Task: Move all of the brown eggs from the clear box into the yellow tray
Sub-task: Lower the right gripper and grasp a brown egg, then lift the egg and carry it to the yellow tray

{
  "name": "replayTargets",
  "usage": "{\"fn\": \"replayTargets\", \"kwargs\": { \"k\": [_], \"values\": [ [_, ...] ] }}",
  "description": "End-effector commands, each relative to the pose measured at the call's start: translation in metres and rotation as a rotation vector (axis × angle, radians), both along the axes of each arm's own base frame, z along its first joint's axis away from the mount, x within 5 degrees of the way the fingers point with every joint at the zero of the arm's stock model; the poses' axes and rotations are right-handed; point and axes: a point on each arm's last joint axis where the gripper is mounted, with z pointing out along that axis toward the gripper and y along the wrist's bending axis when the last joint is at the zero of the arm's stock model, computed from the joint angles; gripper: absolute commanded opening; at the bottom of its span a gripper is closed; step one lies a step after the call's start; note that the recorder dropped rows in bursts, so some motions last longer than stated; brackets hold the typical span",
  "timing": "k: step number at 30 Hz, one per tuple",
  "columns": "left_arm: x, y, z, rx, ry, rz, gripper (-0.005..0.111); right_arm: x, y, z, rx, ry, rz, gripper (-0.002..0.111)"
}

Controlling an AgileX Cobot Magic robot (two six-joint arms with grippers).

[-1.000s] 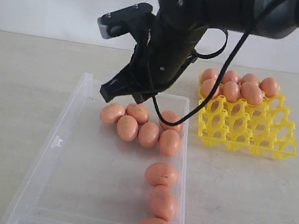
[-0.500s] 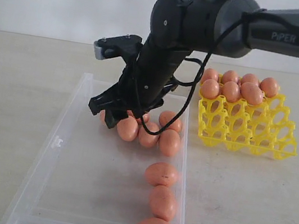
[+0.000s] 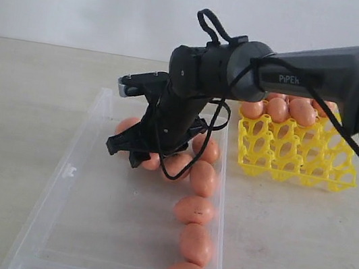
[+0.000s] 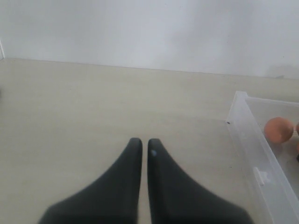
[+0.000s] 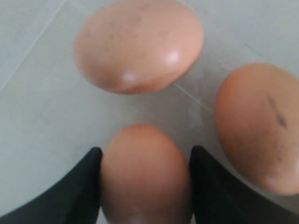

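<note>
We find the left half of the clear box (image 3: 68,171) bare, open for a pass. The brown eggs (image 3: 195,210) crowd its far end and line its right wall, two of them close beside the right gripper (image 5: 145,156). The near cups of the yellow tray (image 3: 298,160) are open.

The black right arm reaches down; its right gripper (image 5: 145,151) jaws press a smooth orange-brown oval egg (image 5: 142,186). The left gripper (image 4: 140,142) fingers nearly meet.

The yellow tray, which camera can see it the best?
The exterior view. It shows the yellow tray and its lattice of cups, with brown eggs sitting in the far cups. The arm hides a little of that far end. Neither wrist view shows the tray at all.
</note>
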Motion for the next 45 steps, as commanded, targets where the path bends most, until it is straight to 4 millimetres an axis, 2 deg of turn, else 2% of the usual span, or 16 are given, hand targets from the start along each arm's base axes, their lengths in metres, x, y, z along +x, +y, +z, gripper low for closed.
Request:
{"fn": "replayTargets", "kwargs": {
  "k": [1, 2, 7, 14, 21, 26, 27, 28, 29, 30, 31, 33, 35, 36, 40, 45],
  "values": [
    [0.000, 0.000, 0.000, 0.000, -0.006, 0.003, 0.004, 0.003, -0.004, 0.003, -0.010, -0.011, -0.005, 0.010],
    [0.000, 0.000, 0.000, 0.000, -0.006, 0.003, 0.004, 0.003, -0.004, 0.005, -0.009, -0.015, -0.005, 0.000],
    [0.000, 0.000, 0.000, 0.000, -0.006, 0.003, 0.004, 0.003, -0.004, 0.017, 0.009, -0.040, -0.008, 0.000],
    [0.000, 0.000, 0.000, 0.000, -0.006, 0.003, 0.004, -0.005, -0.002, 0.076, 0.171, -0.151, -0.102, 0.000],
    [0.000, 0.000, 0.000, 0.000, -0.006, 0.003, 0.004, -0.056, -0.018, 0.107, 0.471, -0.540, -0.266, 0.000],
    [0.000, 0.000, 0.000, 0.000, -0.006, 0.003, 0.004, -0.085, -0.085, 0.102, 0.699, -0.819, -0.614, 0.000],
    [0.000, 0.000, 0.000, 0.000, -0.006, 0.003, 0.004, -0.083, -0.125, 0.097, 0.740, -0.847, -0.825, 0.000],
    [0.000, 0.000, 0.000, 0.000, -0.006, 0.003, 0.004, -0.079, -0.142, 0.095, 0.752, -0.835, -0.900, 0.000],
    [0.000, 0.000, 0.000, 0.000, -0.006, 0.003, 0.004, -0.067, -0.185, 0.091, 0.800, -0.809, -1.049, 0.000],
    [0.000, 0.000, 0.000, 0.000, -0.006, 0.003, 0.004, -0.062, -0.202, 0.091, 0.838, -0.806, -1.087, 0.000],
    [0.000, 0.000, 0.000, 0.000, -0.006, 0.003, 0.004, -0.050, -0.242, 0.092, 0.977, -0.798, -1.156, 0.000],
    [0.000, 0.000, 0.000, 0.000, -0.006, 0.003, 0.004, -0.032, -0.309, 0.097, 1.295, -0.833, -1.082, 0.000],
    [0.000, 0.000, 0.000, 0.000, -0.006, 0.003, 0.004, -0.022, -0.356, 0.090, 1.383, -0.832, -0.909, 0.000],
    [0.000, 0.000, 0.000, 0.000, -0.006, 0.003, 0.004, -0.015, -0.375, 0.076, 1.306, -0.773, -0.841, 0.000],
    [0.000, 0.000, 0.000, 0.000, -0.006, 0.003, 0.004, -0.012, -0.389, 0.051, 0.969, -0.708, -0.500, 0.000],
    [0.000, 0.000, 0.000, 0.000, -0.006, 0.003, 0.004, -0.002, -0.384, 0.022, 0.713, -0.704, -0.477, 0.000]
  ]
}}
